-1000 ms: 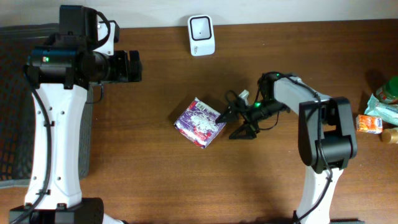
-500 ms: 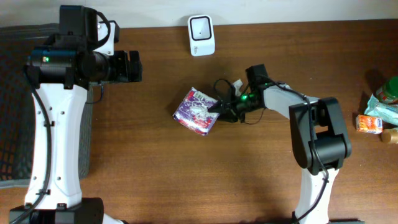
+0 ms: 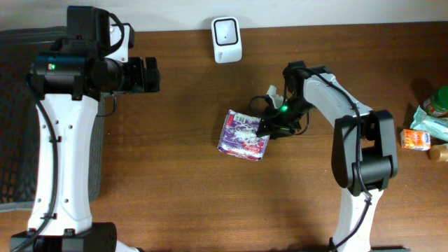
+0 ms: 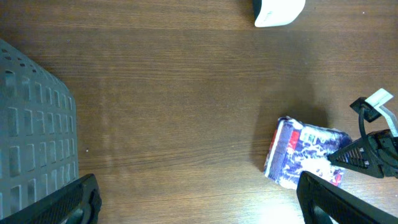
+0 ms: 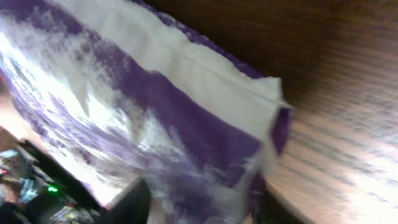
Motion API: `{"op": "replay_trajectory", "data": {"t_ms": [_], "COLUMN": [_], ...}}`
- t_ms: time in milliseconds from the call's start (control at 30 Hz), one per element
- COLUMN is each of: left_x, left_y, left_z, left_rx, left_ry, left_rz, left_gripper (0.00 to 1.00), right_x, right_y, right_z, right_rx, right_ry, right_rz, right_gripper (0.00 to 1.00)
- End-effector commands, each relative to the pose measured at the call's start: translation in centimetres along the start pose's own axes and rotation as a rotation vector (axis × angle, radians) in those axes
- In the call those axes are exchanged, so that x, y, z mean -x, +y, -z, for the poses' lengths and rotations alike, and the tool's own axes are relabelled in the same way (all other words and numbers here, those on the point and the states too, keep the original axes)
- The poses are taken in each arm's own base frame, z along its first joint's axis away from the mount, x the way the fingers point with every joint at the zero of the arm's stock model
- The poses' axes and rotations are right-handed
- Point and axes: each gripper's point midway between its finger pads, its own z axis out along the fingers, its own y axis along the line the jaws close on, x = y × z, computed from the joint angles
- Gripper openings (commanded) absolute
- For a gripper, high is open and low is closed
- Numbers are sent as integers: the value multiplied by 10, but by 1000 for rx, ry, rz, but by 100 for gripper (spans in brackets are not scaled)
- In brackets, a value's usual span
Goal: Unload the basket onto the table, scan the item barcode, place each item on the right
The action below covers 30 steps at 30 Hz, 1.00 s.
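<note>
The item is a purple and white packet (image 3: 243, 134) lying near the middle of the table, also seen as the packet (image 4: 305, 152) at the lower right of the left wrist view. No barcode shows on it. My right gripper (image 3: 267, 127) is at its right edge. In the right wrist view the packet (image 5: 155, 118) fills the frame and its lower end sits between the two dark fingers (image 5: 134, 202), which are partly open. A white scanner (image 3: 227, 40) stands at the back edge. My left gripper (image 3: 148, 75) hangs wide open over bare wood, far left of the packet.
A dark mesh basket (image 3: 14, 119) takes up the left edge, seen as grey mesh (image 4: 31, 130) by the left wrist. Several small grocery items (image 3: 427, 129) lie at the far right edge. The scanner's corner (image 4: 278, 9) shows at the top of the left wrist view.
The right gripper partly closed at the packet's edge, then dragged it to the right and turned it. The left arm has not moved.
</note>
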Motion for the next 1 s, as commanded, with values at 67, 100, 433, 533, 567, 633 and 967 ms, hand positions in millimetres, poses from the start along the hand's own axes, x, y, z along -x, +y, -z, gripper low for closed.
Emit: {"op": "replay_trajectory", "data": {"t_ms": [67, 100, 433, 533, 567, 633, 967], "left_x": [1, 1, 1, 1, 1, 1, 1], "left_y": [-2, -2, -2, -2, -2, -2, -2], "left_z": [7, 7, 7, 7, 7, 7, 7], "left_rx": [-10, -10, -10, -10, -10, -10, -10], "left_ry": [-18, -18, -18, -18, -18, -18, -18], "left_rz": [-9, -9, -9, -9, -9, -9, -9], "left_gripper": [99, 99, 99, 99, 99, 99, 99], "right_x": [23, 26, -35, -35, -31, -14, 21], "right_y": [10, 14, 4, 2, 4, 6, 34], "right_z": [60, 73, 12, -20, -24, -26, 26], "right_rx": [-50, -47, -31, -46, -43, -27, -7], "right_ry": [-83, -101, 140, 124, 105, 43, -57], "right_rz": [-13, -53, -187, -241, -255, -217, 301], "right_gripper": [66, 66, 60, 59, 53, 34, 25]}}
